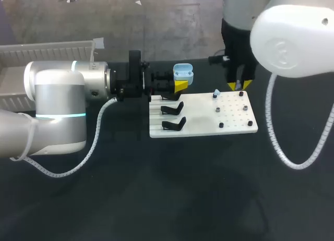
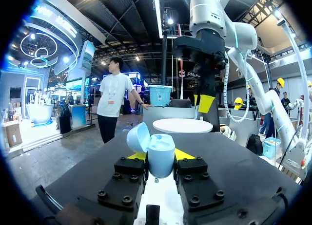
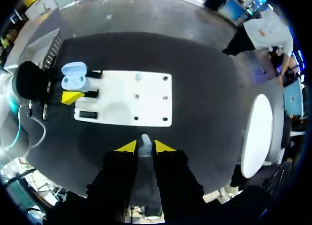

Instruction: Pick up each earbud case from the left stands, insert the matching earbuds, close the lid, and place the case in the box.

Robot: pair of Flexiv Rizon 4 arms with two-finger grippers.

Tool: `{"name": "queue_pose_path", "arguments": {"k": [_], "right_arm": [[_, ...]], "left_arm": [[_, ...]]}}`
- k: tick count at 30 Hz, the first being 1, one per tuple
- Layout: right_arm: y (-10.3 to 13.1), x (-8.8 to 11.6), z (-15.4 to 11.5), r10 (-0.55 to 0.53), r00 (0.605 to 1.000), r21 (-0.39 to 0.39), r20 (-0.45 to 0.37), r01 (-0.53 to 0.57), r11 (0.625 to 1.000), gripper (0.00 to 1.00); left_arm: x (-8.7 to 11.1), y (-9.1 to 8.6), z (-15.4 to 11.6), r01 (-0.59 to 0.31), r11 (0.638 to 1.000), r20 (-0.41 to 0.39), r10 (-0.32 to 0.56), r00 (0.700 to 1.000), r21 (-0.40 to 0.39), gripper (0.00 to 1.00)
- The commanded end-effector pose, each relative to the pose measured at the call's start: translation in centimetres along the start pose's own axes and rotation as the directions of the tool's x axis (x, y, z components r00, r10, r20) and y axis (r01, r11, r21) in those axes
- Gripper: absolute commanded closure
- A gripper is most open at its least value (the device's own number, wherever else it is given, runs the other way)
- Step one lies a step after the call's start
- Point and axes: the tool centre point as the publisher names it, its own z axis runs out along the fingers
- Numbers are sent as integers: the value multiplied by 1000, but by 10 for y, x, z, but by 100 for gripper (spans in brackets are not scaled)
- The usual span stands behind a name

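Black table (image 1: pixel 156 199), dark cloth. White board (image 1: pixel 209 127) lies flat near its middle.

Left arm comes in low from the left side. Left gripper (image 1: pixel 180 86) is clenched on the case (image 1: pixel 183 73), with a yellow tip pressing each side of the body. The case is pale blue with its lid open and tipped back. It is held off the surface at the board's far left corner. The right wrist view shows two sockets inside the case.

Three black stands (image 1: pixel 173 116) sit on the left part of the board, just beside the left gripper.

Small dark pegs (image 1: pixel 221 125) dot the right part of the board. A small pale-blue piece (image 1: pixel 216 92) stands at the far row; I cannot tell what it is.

Right arm comes down from the far right. Right gripper (image 3: pixel 145 147) grasps an earbud (image 3: pixel 145 143), a pale one, pinched upright between the two tips. It hangs above the board's far right edge, well apart from the case.

Box (image 1: pixel 52 50), pale with ribbed walls, lies at the far left behind the left arm.
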Motion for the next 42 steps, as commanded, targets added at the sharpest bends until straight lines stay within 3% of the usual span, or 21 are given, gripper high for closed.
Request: {"name": "queue_pose_path", "arguments": {"k": [1, 12, 20, 42], "right_arm": [[8, -4, -2, 629, 774, -12, -67, -631, 775, 100], [8, -4, -2, 629, 774, -12, -67, -631, 775, 100], [32, -26, -13, 632, 773, -6, -59, -633, 774, 100], [74, -65, -21, 537, 842, 35, -46, -536, 843, 100]], "left_arm": [[1, -1, 0, -5, 1000, 6, 5, 1000, -7, 100], [1, -1, 0, -5, 1000, 6, 5, 1000, -7, 100], [1, -1, 0, -5, 1000, 6, 5, 1000, -7, 100], [1, -1, 0, -5, 1000, 6, 5, 1000, -7, 100]]}}
